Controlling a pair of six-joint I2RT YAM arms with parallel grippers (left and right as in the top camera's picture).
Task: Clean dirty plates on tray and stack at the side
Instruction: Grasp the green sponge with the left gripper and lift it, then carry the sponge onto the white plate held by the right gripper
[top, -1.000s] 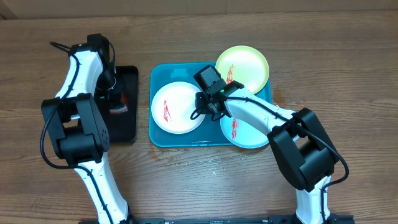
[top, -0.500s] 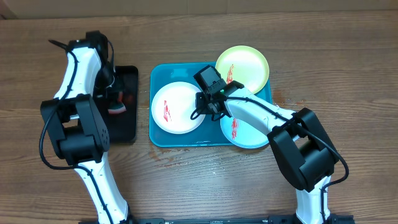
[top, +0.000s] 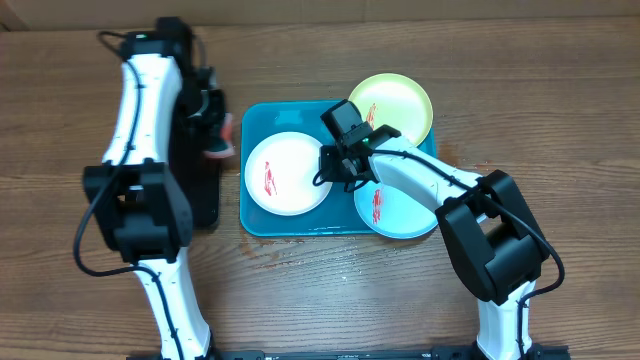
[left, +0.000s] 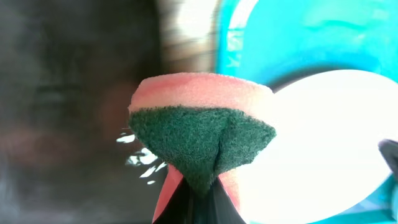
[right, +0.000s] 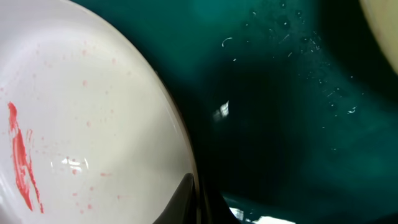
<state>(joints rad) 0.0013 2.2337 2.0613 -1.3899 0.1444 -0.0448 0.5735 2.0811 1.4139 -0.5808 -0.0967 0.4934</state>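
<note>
The turquoise tray holds the white plate, which has a red smear on its left side. The yellow-green plate overlaps the tray's far right corner. The light teal plate overlaps its near right corner. Both have red smears. My right gripper is shut on the white plate's right rim, and the right wrist view shows its fingertips pinching that rim. My left gripper is shut on a pink sponge with a green scouring face, held near the tray's left edge.
The black tray lies left of the turquoise tray, partly under my left arm. The left wrist view shows the white plate and the turquoise tray just to the right of the sponge. Bare wooden table lies all around.
My left gripper has lifted the sponge off the black tray and moved it right, up to the turquoise tray's left edge. My right gripper has stayed on the white plate's rim.
</note>
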